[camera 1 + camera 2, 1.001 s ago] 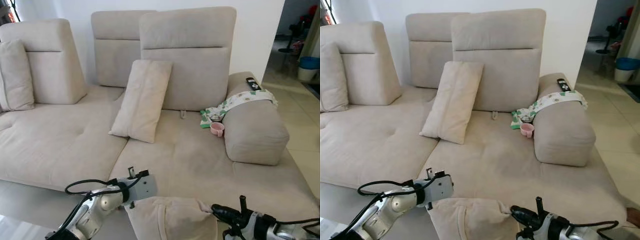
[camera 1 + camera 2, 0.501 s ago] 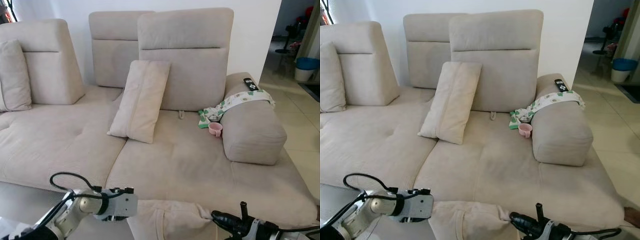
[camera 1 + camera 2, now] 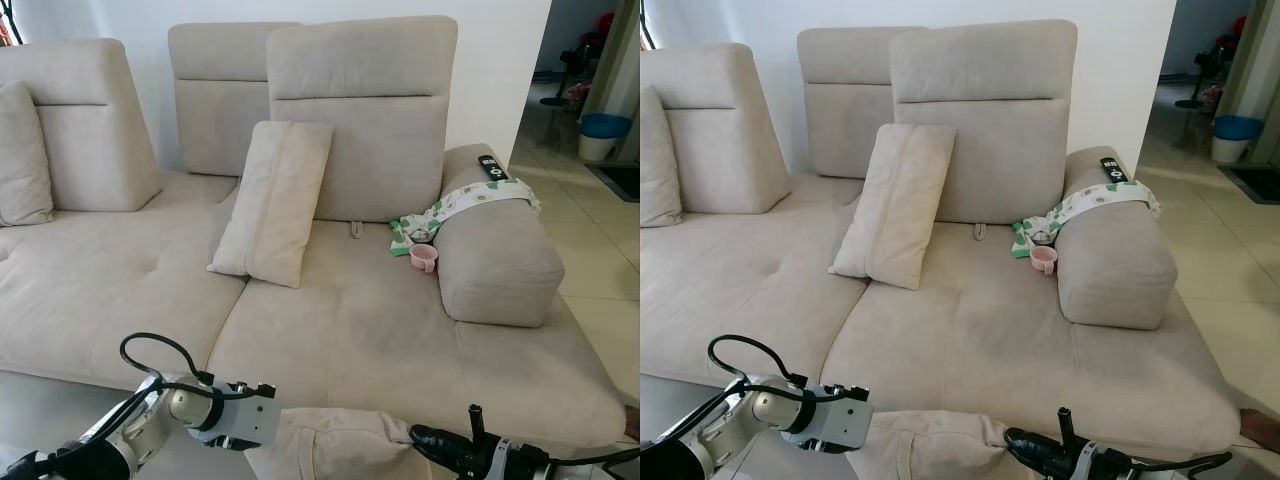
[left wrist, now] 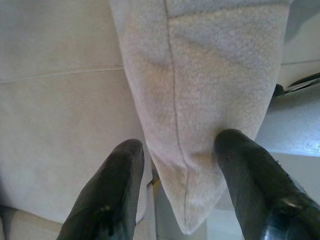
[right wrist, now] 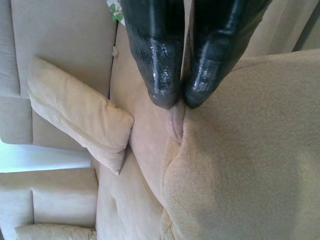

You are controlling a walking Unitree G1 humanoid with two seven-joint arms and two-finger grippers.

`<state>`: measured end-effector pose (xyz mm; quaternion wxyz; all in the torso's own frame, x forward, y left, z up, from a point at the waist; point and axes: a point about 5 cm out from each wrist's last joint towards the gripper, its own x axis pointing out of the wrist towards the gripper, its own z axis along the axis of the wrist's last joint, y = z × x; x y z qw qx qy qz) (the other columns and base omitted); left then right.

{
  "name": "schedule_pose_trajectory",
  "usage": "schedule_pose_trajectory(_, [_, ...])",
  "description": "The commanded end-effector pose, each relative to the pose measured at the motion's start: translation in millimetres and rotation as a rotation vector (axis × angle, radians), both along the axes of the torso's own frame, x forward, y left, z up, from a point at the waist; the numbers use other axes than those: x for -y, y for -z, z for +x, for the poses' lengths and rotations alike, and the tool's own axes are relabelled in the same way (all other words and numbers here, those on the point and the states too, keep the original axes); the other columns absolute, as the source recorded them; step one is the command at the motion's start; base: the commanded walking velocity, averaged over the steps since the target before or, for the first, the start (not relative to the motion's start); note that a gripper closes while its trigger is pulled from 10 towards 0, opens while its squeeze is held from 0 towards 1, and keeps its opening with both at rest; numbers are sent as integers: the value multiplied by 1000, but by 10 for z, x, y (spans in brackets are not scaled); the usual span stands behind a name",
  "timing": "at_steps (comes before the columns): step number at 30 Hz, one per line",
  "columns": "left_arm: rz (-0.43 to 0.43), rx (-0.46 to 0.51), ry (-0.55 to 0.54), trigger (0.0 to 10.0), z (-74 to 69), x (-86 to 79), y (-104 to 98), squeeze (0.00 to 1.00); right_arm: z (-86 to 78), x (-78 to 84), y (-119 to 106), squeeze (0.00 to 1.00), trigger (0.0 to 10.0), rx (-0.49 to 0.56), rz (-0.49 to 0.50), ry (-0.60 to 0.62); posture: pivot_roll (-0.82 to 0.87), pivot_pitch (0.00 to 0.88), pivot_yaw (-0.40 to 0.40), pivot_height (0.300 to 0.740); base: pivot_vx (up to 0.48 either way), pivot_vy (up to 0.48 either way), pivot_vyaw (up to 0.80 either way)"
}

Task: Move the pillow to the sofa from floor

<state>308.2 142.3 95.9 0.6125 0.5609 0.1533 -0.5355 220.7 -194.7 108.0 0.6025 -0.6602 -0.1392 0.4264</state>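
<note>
— Where is the pillow point(image 3: 345, 445)?
— Low at the sofa's point(image 3: 360, 330) front edge, held between both arms and cut off by the frame.
— The grippers?
— The right gripper point(image 5: 172, 102) has its 2 fingers clenched on a pinch of pillow fabric. The left gripper point(image 4: 175, 150) is spread, a pillow corner between its fingers.
— Any writing?
— None readable. The remote point(image 3: 493, 167) on the armrest is too small to read, beside a patterned cloth point(image 3: 470, 203) and pink cup point(image 3: 424, 258).

Left tool point(image 4: 175, 185) spread, right tool point(image 5: 175, 102) clamped.
</note>
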Motion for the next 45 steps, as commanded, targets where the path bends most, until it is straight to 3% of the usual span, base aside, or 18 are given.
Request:
schedule_pose_trajectory(1, [58, -21, -4, 10000, -19, -41, 84, 0, 31, -61, -150, 0, 0, 60, 55, -17, 120, 0, 70, 560, 0, 0, 0])
schedule_pose_trajectory(5, [116, -66, 0, 10000, -68, -89, 157, 0, 54, -94, -230, 0, 0, 101, 82, -16, 121, 0, 70, 560, 0, 0, 0])
schedule_pose_trajectory(12, [136, -122, 16, 10000, -123, -105, 194, 0, 86, -124, -284, 0, 0, 134, 109, -8, 120, 0, 71, 560, 0, 0, 0])
schedule_pose_trajectory(13, [137, -143, 26, 3020, -144, -100, 201, 0, 102, -134, -310, 0, 0, 149, 125, -3, 120, 0, 71, 560, 0, 0, 0])
schedule_pose_trajectory(14, [137, -143, 26, 3020, -144, -100, 201, 0, 102, -134, -310, 0, 0, 149, 125, -3, 120, 0, 71, 560, 0, 0, 0])
schedule_pose_trajectory(15, [130, -160, 33, 0, -160, -88, 201, 0, 118, -141, -341, 0, 0, 166, 144, 6, 119, 0, 72, 560, 0, 0, 0])
schedule_pose_trajectory(23, [101, -111, 24, 0, -84, -46, 106, 0, 163, -141, -400, 0, 0, 212, 201, 48, 121, 0, 72, 560, 0, 0, 0])
schedule_pose_trajectory(24, [97, -84, 18, 0, -43, -38, 62, 0, 169, -146, -392, 0, 2431, 210, 213, 59, 124, 0, 70, 560, 0, 0, 0])
schedule_pose_trajectory(25, [90, -40, 11, 0, 12, -27, -24, 0, 174, -157, -383, 0, 8392, 206, 233, 76, 124, 0, 70, 560, 0, 0, 0])
schedule_pose_trajectory(26, [90, -40, 11, 0, 12, -27, -24, 0, 174, -157, -383, 0, 8392, 206, 233, 76, 124, 0, 70, 560, 0, 0, 0])
schedule_pose_trajectory(27, [88, -25, 10, 0, 27, -20, -53, 0, 176, -157, -379, 0, 10000, 202, 242, 83, 126, 0, 69, 560, 0, 0, 0])
schedule_pose_trajectory(33, [94, 39, -3, 0, 85, -4, -146, 0, 185, -163, -378, 0, 10000, 195, 275, 105, 128, 0, 66, 560, 0, 0, 0])
schedule_pose_trajectory(34, [98, 58, -11, 5333, 103, -4, -168, 0, 188, -168, -381, 0, 10000, 192, 289, 111, 128, 0, 65, 560, 0, 0, 0])
schedule_pose_trajectory(35, [98, 58, -11, 5333, 103, -4, -168, 0, 188, -168, -381, 0, 10000, 192, 289, 111, 128, 0, 65, 560, 0, 0, 0])
schedule_pose_trajectory(36, [108, 60, -14, 10000, 107, -12, -188, 0, 193, -182, -385, 0, 10000, 187, 307, 119, 129, 0, 64, 560, 0, 0, 0])
schedule_pose_trajectory(45, [143, 96, -36, 10000, 148, -50, -337, 0, 187, -249, -390, 0, 10000, 179, 362, 126, 129, 0, 57, 585, 0, 0, 0])
